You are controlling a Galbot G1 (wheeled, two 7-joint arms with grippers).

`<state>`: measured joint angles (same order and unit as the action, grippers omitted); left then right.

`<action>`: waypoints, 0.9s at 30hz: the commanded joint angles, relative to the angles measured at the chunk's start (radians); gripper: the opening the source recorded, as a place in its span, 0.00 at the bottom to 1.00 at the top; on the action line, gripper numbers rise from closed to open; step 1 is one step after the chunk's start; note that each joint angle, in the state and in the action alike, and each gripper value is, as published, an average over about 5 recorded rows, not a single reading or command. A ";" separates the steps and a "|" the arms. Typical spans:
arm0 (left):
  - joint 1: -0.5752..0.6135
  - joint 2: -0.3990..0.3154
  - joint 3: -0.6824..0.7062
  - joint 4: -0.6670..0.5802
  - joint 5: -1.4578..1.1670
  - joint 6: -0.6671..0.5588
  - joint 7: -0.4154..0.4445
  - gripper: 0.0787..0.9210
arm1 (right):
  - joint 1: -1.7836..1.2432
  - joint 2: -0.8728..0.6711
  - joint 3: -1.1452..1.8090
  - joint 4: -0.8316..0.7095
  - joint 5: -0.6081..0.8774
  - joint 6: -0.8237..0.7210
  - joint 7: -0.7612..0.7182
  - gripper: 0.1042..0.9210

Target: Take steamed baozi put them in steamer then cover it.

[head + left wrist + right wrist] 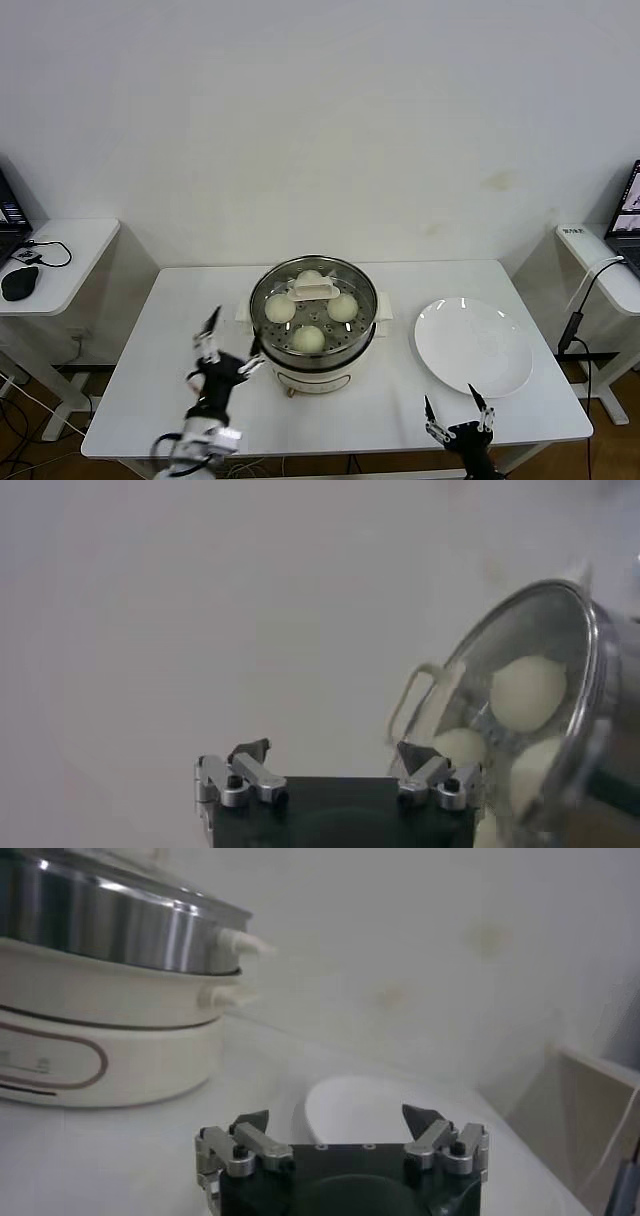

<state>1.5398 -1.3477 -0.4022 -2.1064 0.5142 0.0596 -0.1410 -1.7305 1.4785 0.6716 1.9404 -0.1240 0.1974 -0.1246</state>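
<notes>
The steamer stands mid-table, a shiny steel pot on a cream base. The clear glass cover with its cream bar handle sits on it. Through the glass I see the baozi as pale buns on the perforated tray. My left gripper is open and empty, just left of the pot's front. In the left wrist view the covered steamer and buns show beside the gripper. My right gripper is open and empty at the front right edge; the right wrist view shows the gripper facing the white plate.
A flat white plate lies empty right of the steamer, also in the right wrist view. Side tables stand at far left and far right, with a mouse and cables.
</notes>
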 commanded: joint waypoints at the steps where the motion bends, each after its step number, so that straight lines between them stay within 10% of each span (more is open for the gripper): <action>1: 0.309 0.042 -0.187 0.001 -0.840 -0.194 -0.131 0.88 | -0.087 -0.129 0.017 0.069 0.193 0.033 0.019 0.88; 27: 0.407 -0.002 -0.168 0.045 -0.736 -0.338 -0.074 0.88 | -0.130 -0.265 -0.025 0.059 0.281 -0.030 0.054 0.88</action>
<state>1.8996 -1.3479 -0.5581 -2.0614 -0.1806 -0.2414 -0.2308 -1.8412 1.2539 0.6611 1.9919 0.1013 0.1910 -0.0742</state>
